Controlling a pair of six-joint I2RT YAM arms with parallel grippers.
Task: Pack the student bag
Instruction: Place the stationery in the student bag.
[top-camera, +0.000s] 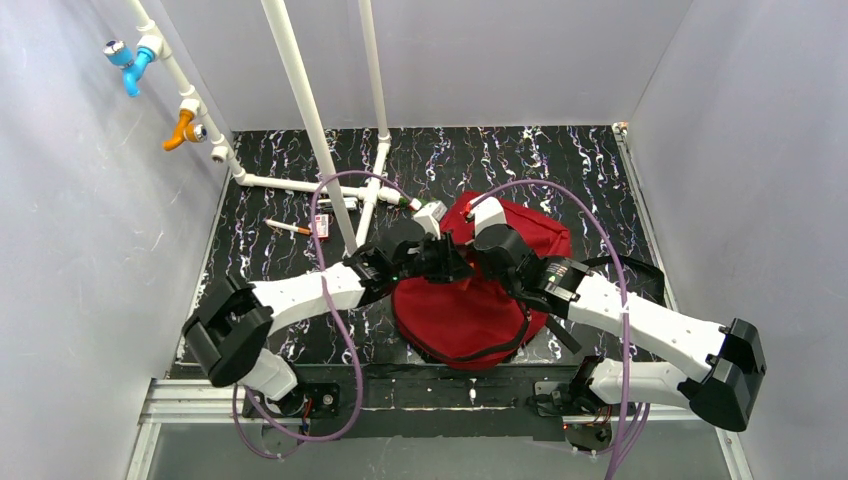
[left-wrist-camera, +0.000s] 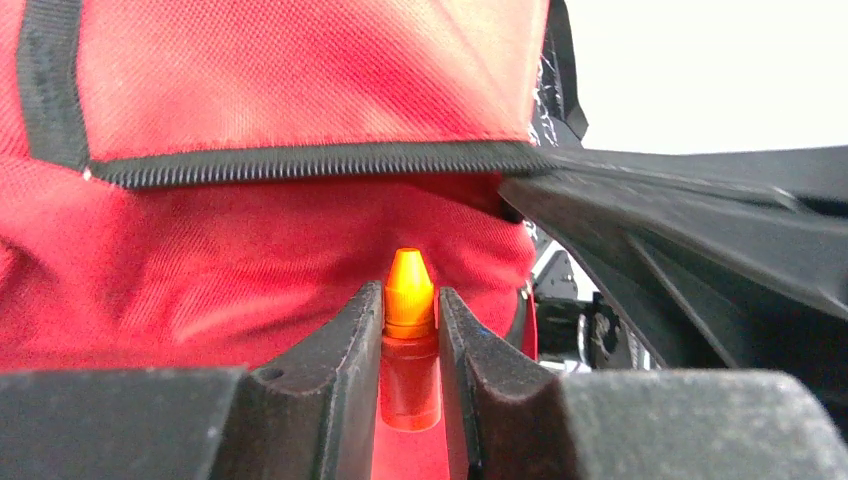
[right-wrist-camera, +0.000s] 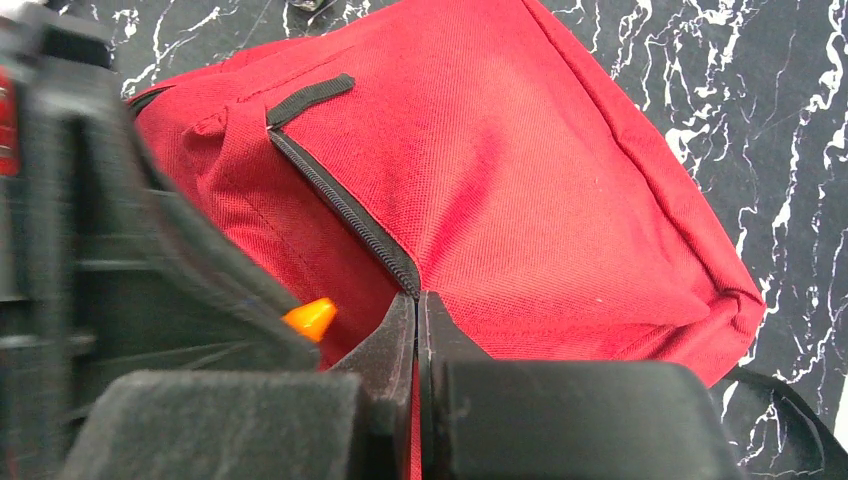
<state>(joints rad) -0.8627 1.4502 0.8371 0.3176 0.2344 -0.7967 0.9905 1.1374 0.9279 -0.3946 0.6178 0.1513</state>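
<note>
Left wall: a blue valve (top-camera: 126, 62) and an orange valve (top-camera: 184, 128) on the white pipe frame (top-camera: 310, 110).

Black marbled table (top-camera: 260, 270), left part: a loose pen (top-camera: 288, 228) lies flat, with a small red item (top-camera: 322, 226) just beside it. Both are well apart from the bag.

Left gripper (left-wrist-camera: 410, 294): jaws narrowly apart, clamped on an orange-tipped marker (left-wrist-camera: 409, 285). The tip pokes out past the fingertips. It points at red fabric just below the bag's black zip edge (left-wrist-camera: 300, 162).

Centre: the student bag (top-camera: 470, 310) lies slumped on the table between the two arms, with both wrists over its far half. The zip edge is lifted above the marker tip. The interior is hidden, so contents cannot be told, nor whether the tip is past the opening.

Right gripper (right-wrist-camera: 418, 305): fingers pressed together, pinching the bag where the zip line (right-wrist-camera: 340, 205) runs into the fingertips. Red cloth shows in the slit between them. The orange tip sits just left of these fingers, near but not touching.

Far right: a black strap (top-camera: 640, 268) trails off the bag onto the table.
</note>
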